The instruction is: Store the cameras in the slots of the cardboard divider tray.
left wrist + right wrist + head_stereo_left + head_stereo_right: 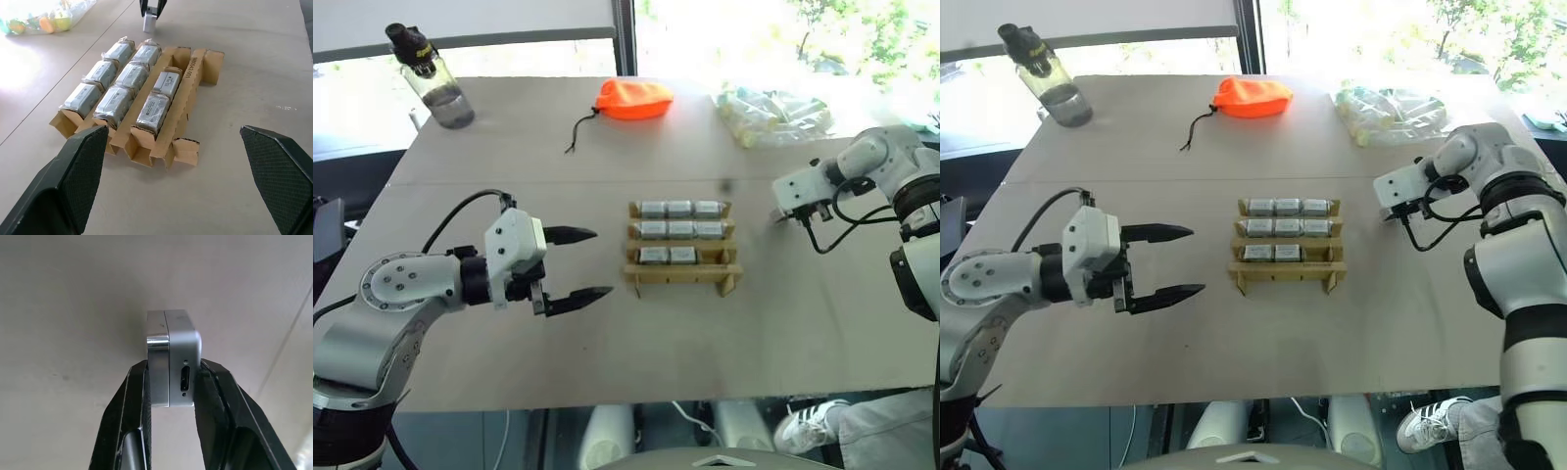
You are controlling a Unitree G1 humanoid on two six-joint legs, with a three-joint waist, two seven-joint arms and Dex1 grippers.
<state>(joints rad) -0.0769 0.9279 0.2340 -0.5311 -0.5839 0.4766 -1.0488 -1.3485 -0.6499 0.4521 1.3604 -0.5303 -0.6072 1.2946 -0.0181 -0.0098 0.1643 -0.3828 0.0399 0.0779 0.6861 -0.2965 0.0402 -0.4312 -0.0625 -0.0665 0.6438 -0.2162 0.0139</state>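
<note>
A tan cardboard divider tray (682, 262) is seen at the middle of the grey table (607, 343), its three rows running left to right across the robot's view. The far row and the middle row are each filled with three wrapped cameras (680, 229), laid with their long axes along the rows. In the near row two wrapped cameras are seated, at the left and the middle; the slot at the right end is seen unfilled.

One bare silver-grey camera (173, 364) is clamped between the black fingers (129, 416) of the right gripper (171, 387), well to the right of the tray and close above the table. In the right wrist view its long axis is seen running along the fingers, so that it points down toward the table; a narrow edge with a small port is turned toward the wrist camera. Whether its lower end touches the table cannot be told. The same gripper and camera are seen small beyond the tray in the left wrist view.

The left gripper (570, 267) is held left of the tray, clear of it, with its two fingers spread wide and nothing between them, pointing toward the tray.

At the far side of the table an orange drawstring pouch (633, 99), a clear plastic bag of pale items (771, 115) and a clear water bottle (431, 78) are found.
</note>
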